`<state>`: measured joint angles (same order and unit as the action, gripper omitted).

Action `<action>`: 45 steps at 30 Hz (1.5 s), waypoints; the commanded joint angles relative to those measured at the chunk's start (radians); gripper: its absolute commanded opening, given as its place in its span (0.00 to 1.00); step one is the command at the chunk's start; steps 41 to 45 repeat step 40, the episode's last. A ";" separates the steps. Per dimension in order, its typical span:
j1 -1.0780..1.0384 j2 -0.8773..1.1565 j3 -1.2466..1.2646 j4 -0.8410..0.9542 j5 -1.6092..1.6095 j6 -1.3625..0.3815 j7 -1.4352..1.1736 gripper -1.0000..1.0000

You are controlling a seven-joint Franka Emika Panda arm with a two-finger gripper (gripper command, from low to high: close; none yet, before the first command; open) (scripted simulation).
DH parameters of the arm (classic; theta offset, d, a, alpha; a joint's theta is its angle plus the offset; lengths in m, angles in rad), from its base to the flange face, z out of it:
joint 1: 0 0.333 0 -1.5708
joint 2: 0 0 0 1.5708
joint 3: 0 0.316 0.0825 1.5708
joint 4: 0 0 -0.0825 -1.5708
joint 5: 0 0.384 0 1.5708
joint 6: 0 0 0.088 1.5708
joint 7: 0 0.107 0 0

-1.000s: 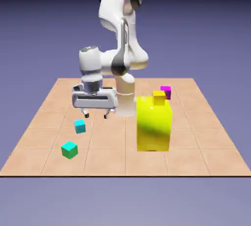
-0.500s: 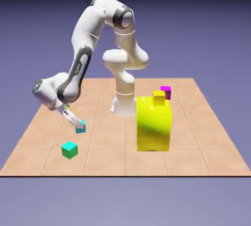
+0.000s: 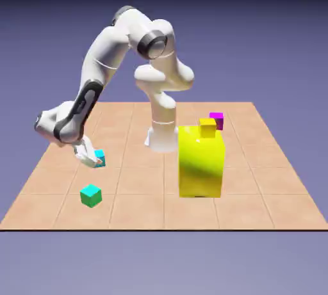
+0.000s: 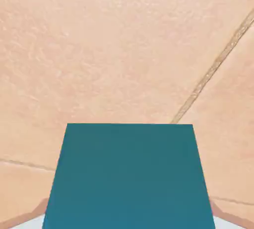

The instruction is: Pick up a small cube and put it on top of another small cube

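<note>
The small cube (image 3: 100, 158), cyan, is at the exterior view's left with my gripper (image 3: 93, 157) shut on it; the arm bends low over the floor there. In the hand view the small cube (image 4: 128, 178) fills the lower middle. A grey fingertip (image 4: 225, 218) peeks out on each side of it at the bottom edge. Whether the cube touches the floor I cannot tell. A greener teal cube (image 3: 91, 195) lies apart from it, nearer the front edge of the table.
A big yellow block (image 3: 200, 162) stands right of the middle with a small yellow cube (image 3: 207, 127) at its top. A small magenta cube (image 3: 216, 119) sits just behind them. The tiled table (image 3: 256, 185) ends close in front of the teal cube.
The arm swung down to the exterior view's left and the gripper closed on the cyan cube. The cube has since shifted slightly up and left with the hand.
</note>
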<state>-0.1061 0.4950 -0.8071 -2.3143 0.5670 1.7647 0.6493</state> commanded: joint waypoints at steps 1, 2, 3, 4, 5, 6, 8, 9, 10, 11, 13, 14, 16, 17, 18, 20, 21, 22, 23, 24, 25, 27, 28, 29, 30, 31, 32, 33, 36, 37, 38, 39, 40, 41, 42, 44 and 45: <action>-0.006 -0.036 0.034 -0.010 0.006 -0.005 0.036 0.00; -0.011 -0.073 0.068 -0.021 0.014 -0.010 0.071 0.00; -0.017 -0.109 0.101 -0.031 0.022 -0.015 0.106 0.00; -0.022 -0.145 0.135 -0.042 0.030 -0.020 0.141 0.00; -0.028 -0.181 0.169 -0.052 0.039 -0.025 0.177 0.00; -0.034 -0.217 0.203 -0.062 0.047 -0.030 0.212 0.00; -0.045 -0.290 0.271 -0.083 0.063 -0.040 0.282 0.00; -0.051 -0.326 0.304 -0.093 0.072 -0.046 0.317 0.00; -0.056 -0.362 0.338 -0.104 0.080 -0.051 0.353 0.00; -0.062 -0.399 0.372 -0.114 0.088 -0.056 0.388 0.00; -0.073 -0.471 0.440 -0.135 0.104 -0.066 0.458 0.00; -0.079 -0.507 0.473 -0.145 0.113 -0.071 0.494 0.00; -0.090 -0.580 0.541 -0.166 0.129 -0.081 0.564 0.00; -0.095 -0.616 0.575 -0.176 0.137 -0.086 0.599 0.00; -0.101 -0.652 0.609 -0.187 0.146 -0.091 0.634 0.00; -0.112 -0.725 0.676 -0.208 0.162 -0.101 0.705 0.00; -0.118 -0.761 0.710 -0.218 0.170 -0.106 0.740 0.00; -0.123 -0.797 0.744 -0.228 0.178 -0.111 0.775 0.00; -0.129 -0.834 0.778 -0.239 0.187 -0.117 0.810 0.00; -0.135 -0.870 0.811 -0.249 0.195 -0.122 0.846 0.00; -0.140 -0.906 0.845 -0.259 0.203 -0.127 0.881 0.00; -0.151 -0.979 0.913 -0.280 0.220 -0.137 0.951 0.00; -0.157 -1.015 0.947 -0.290 0.228 -0.142 0.986 0.00; -0.163 -1.051 0.980 -0.301 0.236 -0.147 1.022 0.00; -0.168 -1.087 1.014 -0.311 0.244 -0.152 1.057 0.00; -0.170 -1.097 1.024 -0.314 0.247 -0.154 1.067 0.00; -0.170 -1.098 1.024 -0.314 0.247 -0.154 1.067 0.00; -0.156 -1.089 1.049 -0.345 0.277 -0.110 1.054 0.00; -0.119 -1.065 1.115 -0.426 0.357 0.003 1.022 0.00; -0.119 -1.065 1.115 -0.426 0.357 0.004 1.022 1.00; -0.119 -1.065 1.115 -0.426 0.357 0.004 1.022 1.00; -0.133 -1.074 1.090 -0.395 0.326 -0.040 1.034 1.00; -0.147 -1.083 1.064 -0.364 0.296 -0.083 1.047 1.00; -0.147 -1.083 1.064 -0.364 0.296 -0.083 1.047 1.00; -0.147 -1.083 1.064 -0.364 0.296 -0.083 1.047 1.00; -0.147 -1.083 1.064 -0.364 0.296 -0.083 1.047 1.00; -0.147 -1.083 1.064 -0.364 0.296 -0.083 1.047 1.00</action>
